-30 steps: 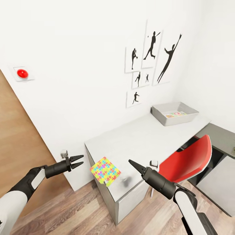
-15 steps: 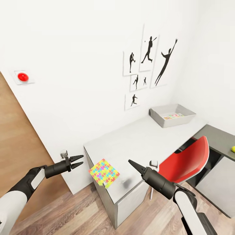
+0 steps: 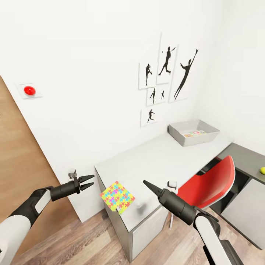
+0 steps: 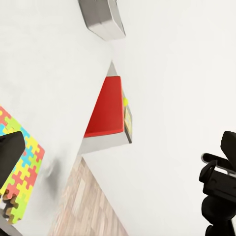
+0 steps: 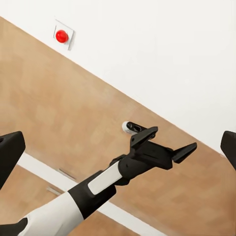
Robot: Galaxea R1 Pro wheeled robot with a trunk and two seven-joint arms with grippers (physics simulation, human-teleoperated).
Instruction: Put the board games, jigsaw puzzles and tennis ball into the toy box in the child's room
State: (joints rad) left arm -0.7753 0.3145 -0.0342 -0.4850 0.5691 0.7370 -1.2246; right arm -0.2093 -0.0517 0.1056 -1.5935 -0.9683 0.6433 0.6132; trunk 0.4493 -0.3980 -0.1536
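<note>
Across the far side of the child's room: white walls (image 3: 92,55) hung with black baseball-player silhouette pictures (image 3: 167,79), a wooden door (image 3: 20,158) at the left with a metal handle (image 3: 72,172), a red round button (image 3: 29,89) on a white wall plate above it. Below, wood-plank floor (image 3: 92,239).

Against the wall, seen from the head camera: long pale bench (image 3: 162,162) on grey cabinets, joined at the right to a lower dark grey section (image 3: 246,156). Tucked at the bench front, a red chair (image 3: 209,184).

At the far end of the bench, touching the wall corner: light grey toy box (image 3: 194,132), open-topped, with flat printed boxes (image 3: 194,134) lying inside; how many, too small to tell.

At the near left corner of the bench: one jigsaw puzzle (image 3: 117,196), lying flat, partly overhanging the edge. Same puzzle box caught in the left wrist camera too (image 4: 22,172).

On the dark section, near the right border: small yellow-green tennis ball (image 3: 262,170).

Held in the air ahead of the puzzle, left of the bench corner: left hand (image 3: 87,181), fingers parted, holding nothing; seen likewise from the right wrist camera (image 5: 164,142), before the door. Over the bench front, just right of the puzzle: right hand (image 3: 146,183), fingers drawn to one point in the head view, though the right wrist camera showed its dark fingertips (image 5: 10,147) at opposite borders; apart or together, cannot tell.
</note>
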